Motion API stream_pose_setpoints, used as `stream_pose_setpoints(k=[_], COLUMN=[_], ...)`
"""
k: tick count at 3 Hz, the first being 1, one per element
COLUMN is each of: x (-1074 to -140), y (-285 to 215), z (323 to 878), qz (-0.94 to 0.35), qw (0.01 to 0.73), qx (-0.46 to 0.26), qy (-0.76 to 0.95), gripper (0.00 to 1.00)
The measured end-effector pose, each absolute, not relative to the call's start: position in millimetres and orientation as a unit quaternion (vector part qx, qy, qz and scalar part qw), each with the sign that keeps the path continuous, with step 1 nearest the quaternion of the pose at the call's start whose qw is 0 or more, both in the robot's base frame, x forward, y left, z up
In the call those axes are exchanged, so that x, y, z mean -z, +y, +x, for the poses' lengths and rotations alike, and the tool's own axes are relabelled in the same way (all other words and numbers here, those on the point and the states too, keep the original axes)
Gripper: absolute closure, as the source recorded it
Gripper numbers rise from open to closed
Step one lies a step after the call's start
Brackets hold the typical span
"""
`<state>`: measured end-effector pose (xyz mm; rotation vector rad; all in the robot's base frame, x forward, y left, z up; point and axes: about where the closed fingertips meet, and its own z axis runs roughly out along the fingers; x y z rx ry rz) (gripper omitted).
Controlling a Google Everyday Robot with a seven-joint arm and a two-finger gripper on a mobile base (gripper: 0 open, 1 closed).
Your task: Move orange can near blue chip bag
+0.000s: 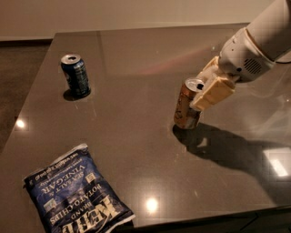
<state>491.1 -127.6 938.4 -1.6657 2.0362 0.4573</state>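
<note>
Nearest the camera, well off to picture-left of the jaws and lower in the view, the blue chip bag [75, 193] lies flat on the table [136, 136]. Its white lettering reads upside down, and one corner reaches the table's front edge. Bag and jaws are far apart, w/ bare dark tabletop btwn them.

Mid-depth, right side: the gripper [198, 91] is at the top of the orange can [186, 107]. Jaws are closed on the can's upper part: the cream near finger lies across its right shoulder and the other sits just behind the rim. The can is about upright w/ its base just off the table, directly under the jaws, silver top showing. Just below-right of the jaws, a dark shadow [227, 150] spreads over the glossy surface. The white arm [254, 50] runs up and to the right from the jaws, out of the picture's corner.

Farther back, far to picture-left of the jaws, a dark blue can [75, 75] stands upright, well apart from both the orange can and the bag.

Beyond the table's far edge, a pale wall [136, 11] runs along the top, w/ dark floor [18, 68] at far left.
</note>
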Motion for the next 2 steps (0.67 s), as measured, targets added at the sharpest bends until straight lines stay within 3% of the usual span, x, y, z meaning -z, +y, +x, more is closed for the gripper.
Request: stream_pose_setpoints(k=[1, 2], x=[-950, -948], y=[-91, -56], z=[466, 440], qz=[-0.643, -0.678], qw=[0.237, 0.228], qx=[-0.191, -0.2], qy=[0.703, 0.669], gripper=[1.0, 1.0])
